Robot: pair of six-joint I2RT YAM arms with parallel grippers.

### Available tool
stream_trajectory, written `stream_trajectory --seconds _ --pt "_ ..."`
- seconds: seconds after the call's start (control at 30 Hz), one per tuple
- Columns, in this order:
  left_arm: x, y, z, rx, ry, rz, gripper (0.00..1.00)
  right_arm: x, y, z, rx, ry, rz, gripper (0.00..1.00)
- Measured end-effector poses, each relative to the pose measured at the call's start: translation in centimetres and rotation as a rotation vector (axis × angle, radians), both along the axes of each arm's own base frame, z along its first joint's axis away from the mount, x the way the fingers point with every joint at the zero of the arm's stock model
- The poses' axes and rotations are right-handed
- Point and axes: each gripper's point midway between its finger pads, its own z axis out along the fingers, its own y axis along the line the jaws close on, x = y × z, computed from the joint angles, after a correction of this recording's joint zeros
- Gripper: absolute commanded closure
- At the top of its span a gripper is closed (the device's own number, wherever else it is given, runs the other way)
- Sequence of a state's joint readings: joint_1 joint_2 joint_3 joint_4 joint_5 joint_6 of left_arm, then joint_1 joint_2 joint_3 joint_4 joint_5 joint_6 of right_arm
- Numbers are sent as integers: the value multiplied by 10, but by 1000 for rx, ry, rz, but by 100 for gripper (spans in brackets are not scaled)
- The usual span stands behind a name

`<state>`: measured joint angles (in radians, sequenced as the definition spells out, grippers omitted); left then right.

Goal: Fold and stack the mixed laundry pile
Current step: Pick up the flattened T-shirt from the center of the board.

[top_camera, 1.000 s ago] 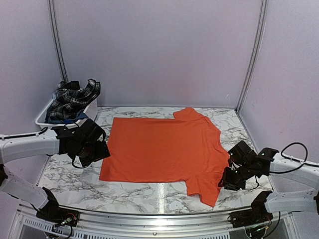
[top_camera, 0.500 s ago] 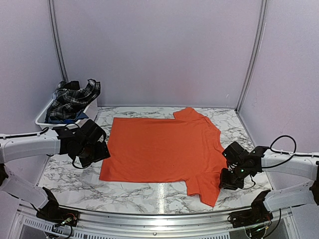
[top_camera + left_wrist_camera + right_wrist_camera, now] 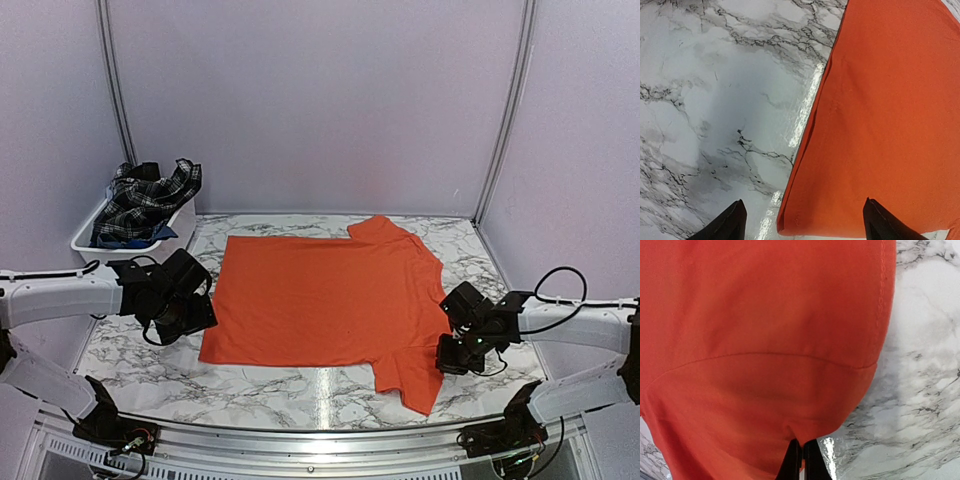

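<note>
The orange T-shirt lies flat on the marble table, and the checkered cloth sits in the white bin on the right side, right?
Not quite. The white bin holding the checkered cloth stands at the far left of the table, not the right. The top external view shows it. The orange T-shirt does lie flat on the marble.

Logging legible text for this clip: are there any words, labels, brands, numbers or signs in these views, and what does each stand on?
No text can be read in any view.
The orange T-shirt is plain, with no print or tag showing.
The plaid garment in the white bin shows only its check pattern.
The marble-patterned table and the grey walls bear no markings.
</note>
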<state>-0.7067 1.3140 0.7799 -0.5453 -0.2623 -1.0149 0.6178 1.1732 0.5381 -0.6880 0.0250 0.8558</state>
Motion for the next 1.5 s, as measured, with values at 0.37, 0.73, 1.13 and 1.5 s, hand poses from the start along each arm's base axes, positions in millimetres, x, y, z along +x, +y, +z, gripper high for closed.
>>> stream_trajectory --seconds 0.37,0.73,1.13,1.5 --pt "-45 23 -36 -27 119 53 47 -4 1 16 30 -13 2 100" --pt "-47 10 -53 -49 183 25 54 -5 0 18 34 -17 2 100" --pt "-44 -9 -55 -126 185 -1 68 -5 0 25 50 -39 1 100" --pt "-52 -10 -56 -188 170 27 72 -7 1 29 71 -50 0 100"
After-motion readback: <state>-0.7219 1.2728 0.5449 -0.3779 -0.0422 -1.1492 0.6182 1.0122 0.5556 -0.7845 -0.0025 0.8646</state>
